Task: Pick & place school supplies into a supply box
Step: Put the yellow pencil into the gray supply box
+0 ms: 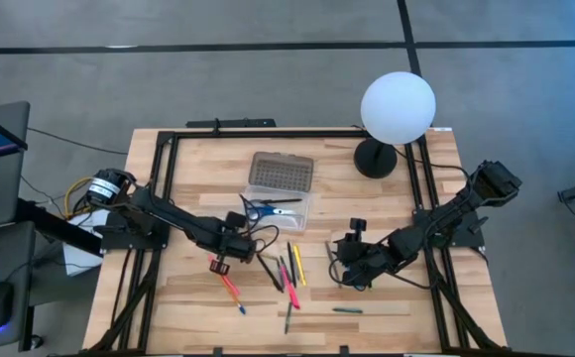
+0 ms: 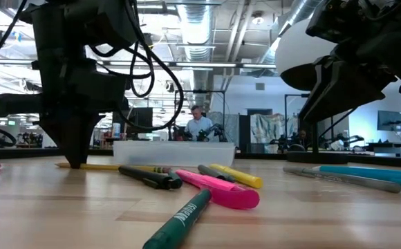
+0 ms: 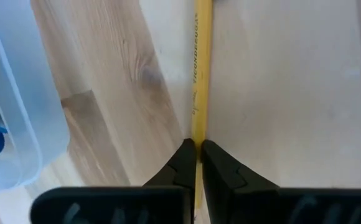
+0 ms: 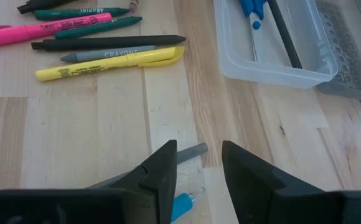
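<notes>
My left gripper [image 1: 240,240] is down at the table, shut on a yellow pencil [image 3: 200,68] just in front of the supply box [image 1: 280,206]. The clear box stands open, its grey dotted lid [image 1: 281,171] lying behind it, with blue-handled scissors [image 1: 259,208] and a dark pen [image 4: 284,34] inside. Several pens and markers lie in a loose group [image 1: 289,270]: a pink highlighter [image 2: 218,188], a yellow highlighter [image 4: 109,64], a black pen [image 4: 109,42] and green markers [image 2: 180,221]. My right gripper [image 4: 199,167] is open and empty above a grey pen [image 4: 192,152] and a blue pen [image 4: 183,203]. My left gripper pinches the yellow pencil's shaft [image 3: 197,134] between its two fingertips, near one end of it [image 2: 63,165]. The fingers come from above, pointing down, one on each side of the shaft. The pencil lies level on the table [image 2: 117,167].
A white globe lamp [image 1: 398,104] on a black base [image 1: 375,159] stands at the far right. Red and orange pens [image 1: 229,285] lie near the front left, and a green pen [image 1: 347,309] at the front. Black frame rails [image 1: 159,198] run along the table's sides.
</notes>
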